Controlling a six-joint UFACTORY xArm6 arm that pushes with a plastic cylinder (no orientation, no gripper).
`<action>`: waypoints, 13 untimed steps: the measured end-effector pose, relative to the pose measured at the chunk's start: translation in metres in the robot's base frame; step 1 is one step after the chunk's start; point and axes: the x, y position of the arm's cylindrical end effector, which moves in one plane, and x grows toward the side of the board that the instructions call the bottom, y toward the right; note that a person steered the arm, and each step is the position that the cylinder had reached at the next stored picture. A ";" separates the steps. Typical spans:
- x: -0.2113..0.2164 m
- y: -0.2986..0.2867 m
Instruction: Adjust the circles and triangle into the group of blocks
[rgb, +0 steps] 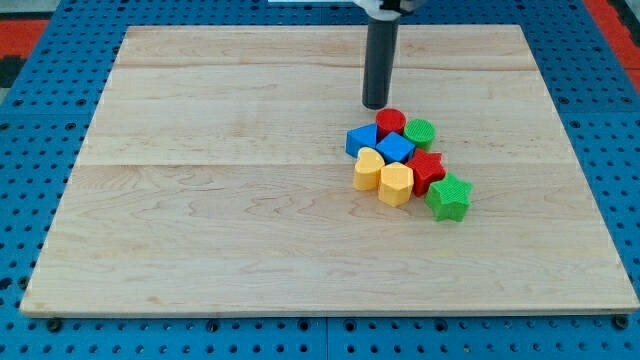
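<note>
The red circle (390, 122) and green circle (419, 132) sit right of the frame's centre, on the cluster's upper edge; the blue triangle (360, 139) is at its left. All three look already packed in. My tip (376, 105) stands just above the red circle; there is no pincer. Nudge gently downward, lest the blue cube (396, 149), yellow heart (368, 169), yellow hexagon (395, 184), red star (427, 170) and green star (449, 197) scatter.

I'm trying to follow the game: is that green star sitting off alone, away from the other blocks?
No, the green star sits at the cluster's lower right edge, right against the red star.
</note>
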 end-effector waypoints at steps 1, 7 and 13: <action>0.011 0.004; 0.037 0.066; 0.039 0.115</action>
